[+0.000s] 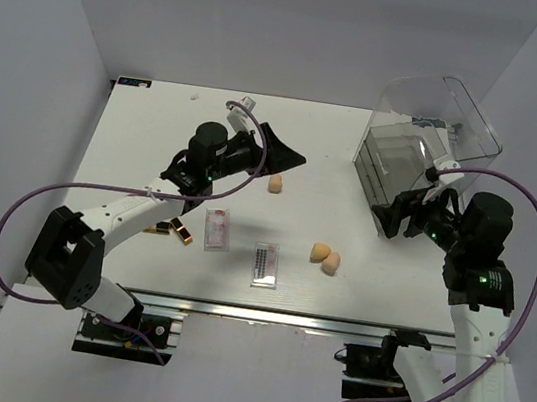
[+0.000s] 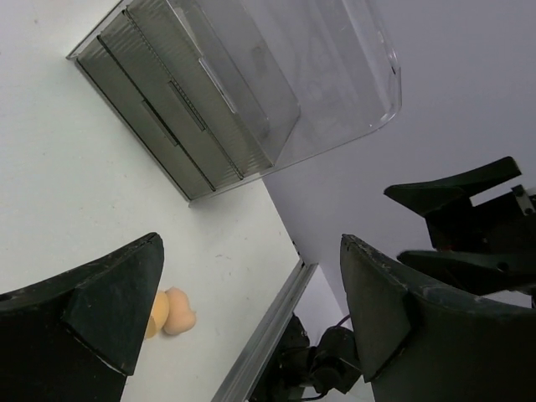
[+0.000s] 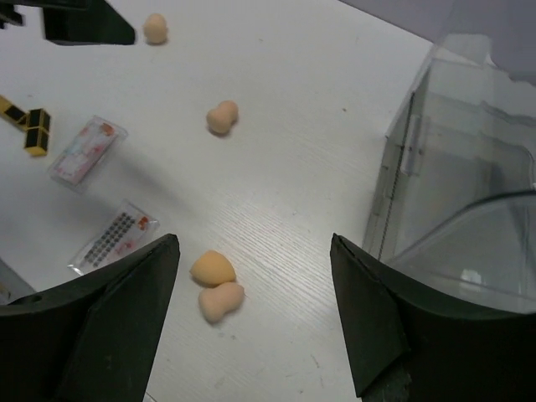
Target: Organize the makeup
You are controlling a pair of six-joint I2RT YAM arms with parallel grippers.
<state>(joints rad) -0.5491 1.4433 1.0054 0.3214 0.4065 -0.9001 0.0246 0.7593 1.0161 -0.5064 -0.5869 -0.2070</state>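
Top external coverage suggests that the organizing has hardly been begun: every piece of makeup is spread loose on the table (image 1: 136, 141), and nothing is seen lodged in the clear drawer box (image 1: 385, 163) at the far right. Two palettes are counted near the front edge, the pinkish palette (image 1: 216, 229) and the dark-rowed palette (image 1: 266, 264), apart from each other. Two lipstick tubes (image 3: 33, 132) are found just left of the pinkish one. Three sponges are plainly counted: a lone sponge (image 1: 275, 184) mid-table and a touching pair (image 1: 321, 253) nearer the box. A fourth peach shape (image 3: 154, 28) is seen far off from the right wrist, and it looks to be a sponge too. The left gripper (image 2: 251, 251) is spread wide with nothing held, near the lone sponge. The right gripper (image 3: 253, 247) is likewise parted and empty, beside the box. All sorting is judged to be left.
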